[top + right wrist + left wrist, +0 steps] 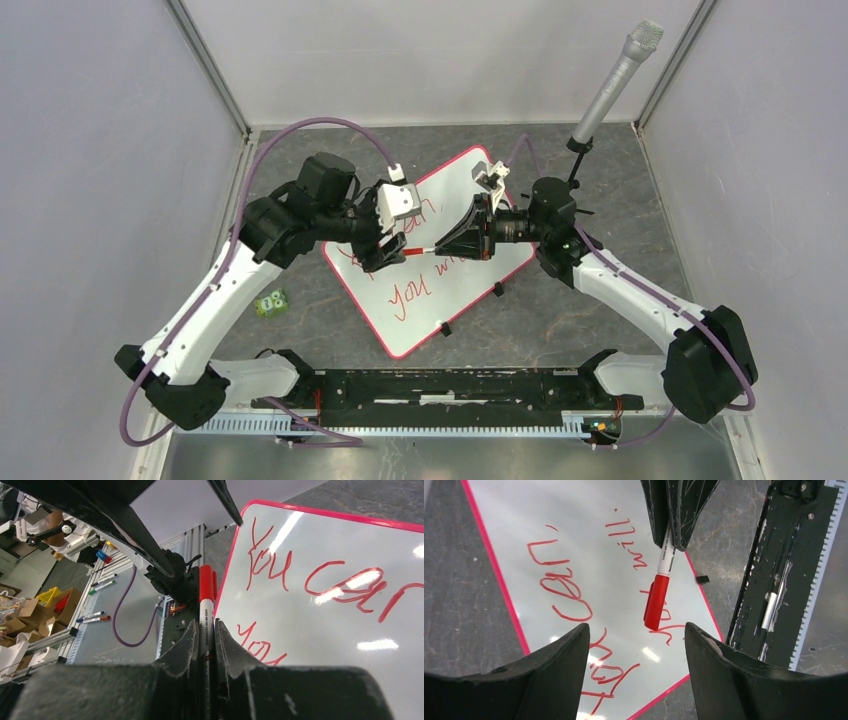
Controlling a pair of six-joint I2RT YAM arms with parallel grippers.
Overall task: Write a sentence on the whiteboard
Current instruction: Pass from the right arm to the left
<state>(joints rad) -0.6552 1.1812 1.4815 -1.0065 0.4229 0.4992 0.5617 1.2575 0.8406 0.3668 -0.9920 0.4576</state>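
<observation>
The whiteboard [425,325] lies flat mid-table, turned like a diamond, with a pink-red frame. It also shows in the left wrist view [589,535] and the right wrist view [325,630]. The sentence [420,288] is in red marker, in two lines; "You can" and "you" read in the right wrist view [280,565]. My right gripper [442,249] is shut on a white marker [206,625] whose red cap [655,602] is on and points at my left gripper [384,255]. The left gripper [636,640] is open and empty, its fingertips just short of the cap.
A grey microphone [615,80] on a stand rises at the back right. A small green object [271,302] lies left of the board. Two black clips [445,328] sit on the board's near-right edge. A black rail [440,385] runs along the near edge.
</observation>
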